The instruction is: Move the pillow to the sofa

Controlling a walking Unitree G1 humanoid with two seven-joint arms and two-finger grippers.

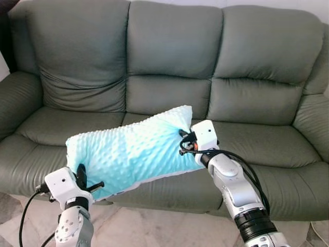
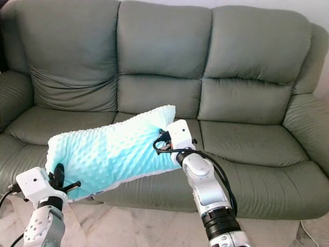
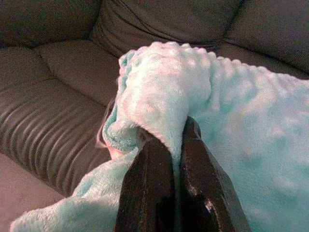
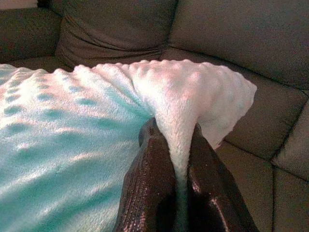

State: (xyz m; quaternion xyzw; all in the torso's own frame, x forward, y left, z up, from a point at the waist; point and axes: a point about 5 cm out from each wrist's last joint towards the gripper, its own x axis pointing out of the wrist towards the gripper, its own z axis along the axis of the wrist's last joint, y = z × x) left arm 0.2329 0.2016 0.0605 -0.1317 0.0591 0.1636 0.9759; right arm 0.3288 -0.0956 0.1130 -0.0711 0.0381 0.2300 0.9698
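A light blue, bumpy plush pillow hangs in the air between my two arms, just above the front of the grey-green sofa's left and middle seat cushions. My left gripper is shut on the pillow's near left corner. My right gripper is shut on its right end, the fabric pinched between the black fingers. In the left wrist view the pillow bunches over the fingertips. The pillow tilts, its right end higher.
The three-seat sofa spans the whole view, with its left armrest and right armrest at either side. A light tiled floor lies between me and the sofa front.
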